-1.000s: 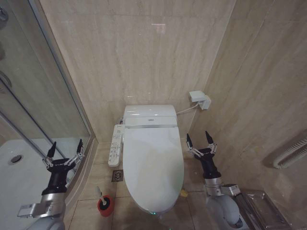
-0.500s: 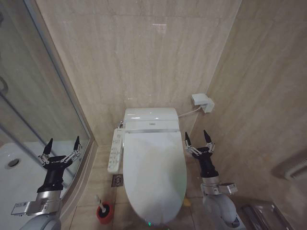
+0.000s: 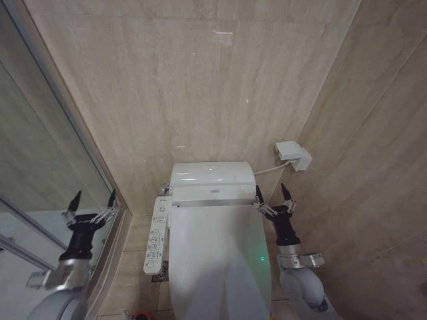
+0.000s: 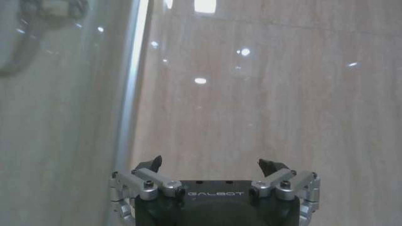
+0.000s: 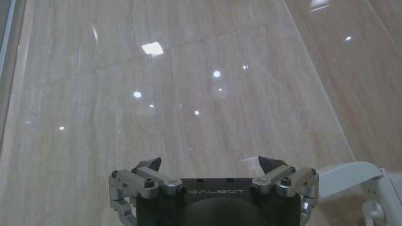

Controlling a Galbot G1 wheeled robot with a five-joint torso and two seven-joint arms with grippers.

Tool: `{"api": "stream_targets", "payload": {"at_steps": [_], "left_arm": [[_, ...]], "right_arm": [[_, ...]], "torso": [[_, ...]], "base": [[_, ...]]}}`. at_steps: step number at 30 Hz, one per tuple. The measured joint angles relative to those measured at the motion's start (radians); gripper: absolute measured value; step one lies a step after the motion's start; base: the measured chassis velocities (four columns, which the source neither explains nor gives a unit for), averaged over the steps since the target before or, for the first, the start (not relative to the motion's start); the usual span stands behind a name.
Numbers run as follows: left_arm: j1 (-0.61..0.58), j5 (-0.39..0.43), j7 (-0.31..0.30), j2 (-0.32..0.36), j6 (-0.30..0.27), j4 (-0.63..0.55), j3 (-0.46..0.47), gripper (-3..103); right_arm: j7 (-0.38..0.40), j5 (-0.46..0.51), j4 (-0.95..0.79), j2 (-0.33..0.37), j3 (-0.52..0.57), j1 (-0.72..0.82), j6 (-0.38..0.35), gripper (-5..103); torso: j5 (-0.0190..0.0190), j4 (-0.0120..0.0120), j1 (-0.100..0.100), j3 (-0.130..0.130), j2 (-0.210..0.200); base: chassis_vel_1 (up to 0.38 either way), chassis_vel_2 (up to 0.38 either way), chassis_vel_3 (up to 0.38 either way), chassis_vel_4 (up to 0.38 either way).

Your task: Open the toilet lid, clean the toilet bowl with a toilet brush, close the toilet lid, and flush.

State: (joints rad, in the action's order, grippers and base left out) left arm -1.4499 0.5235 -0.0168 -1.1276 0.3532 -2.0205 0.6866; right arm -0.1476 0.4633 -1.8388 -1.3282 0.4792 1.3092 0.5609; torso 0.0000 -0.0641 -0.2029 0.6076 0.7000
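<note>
Beige-tiled corner (image 3: 200, 87), shut toilet lid (image 3: 217, 267) between both spread tools.

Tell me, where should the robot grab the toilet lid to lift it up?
Probably at the lid's side edge, toward the front. The toilet lid lies flat and shut on the toilet bowl, hinged at the back by the wall, so the front swings up most easily. The right gripper, open and empty beside the lid's right edge, is nearest. The left gripper waits open by the shower glass.

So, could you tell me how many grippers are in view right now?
2. The left gripper is raised, open, beside the shower glass; the right gripper is raised, open, just right of the toilet lid.
</note>
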Motion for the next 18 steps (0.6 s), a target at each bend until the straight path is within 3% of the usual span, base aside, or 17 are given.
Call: {"api": "stream_targets", "payload": {"at_steps": [3,9,13,16,18], "left_arm": [[0.093,0.059,0.032,0.076,0.047,0.115,-0.084,100],[0.229,0.103,0.079,0.14,0.073,0.275,-0.164,100],[0.341,0.12,0.151,0.172,0.08,0.361,-0.203,100],[0.487,0.123,0.254,0.207,0.106,0.494,-0.268,100],[0.533,0.127,0.284,0.212,0.115,0.55,-0.296,97]], "right_arm": [[-0.003,-0.001,0.009,-0.005,-0.002,0.002,0.005,100],[-0.008,-0.005,0.019,-0.016,-0.005,0.004,0.008,100],[-0.013,-0.016,0.029,-0.025,-0.011,0.0,0.01,100],[-0.016,-0.023,0.031,-0.038,-0.012,0.002,0.011,100],[-0.016,-0.024,0.033,-0.042,-0.012,0.001,0.011,100]], "torso": [[0.0004,-0.0003,0.0,0.0,0.0],[0.0,-0.0002,0.0,0.0,0.0],[0.0006,0.0002,0.0,0.0,0.0],[0.0008,-0.0003,0.0,0.0,0.0],[0.0007,-0.0003,0.0,0.0,0.0]], "base": [[0.049,-0.052,-0.065,0.062],[0.016,-0.017,-0.022,0.014],[0.0,0.0,0.0,0.0],[0.0,0.0,0.0,0.0],[0.0,0.0,0.0,0.0]]}}
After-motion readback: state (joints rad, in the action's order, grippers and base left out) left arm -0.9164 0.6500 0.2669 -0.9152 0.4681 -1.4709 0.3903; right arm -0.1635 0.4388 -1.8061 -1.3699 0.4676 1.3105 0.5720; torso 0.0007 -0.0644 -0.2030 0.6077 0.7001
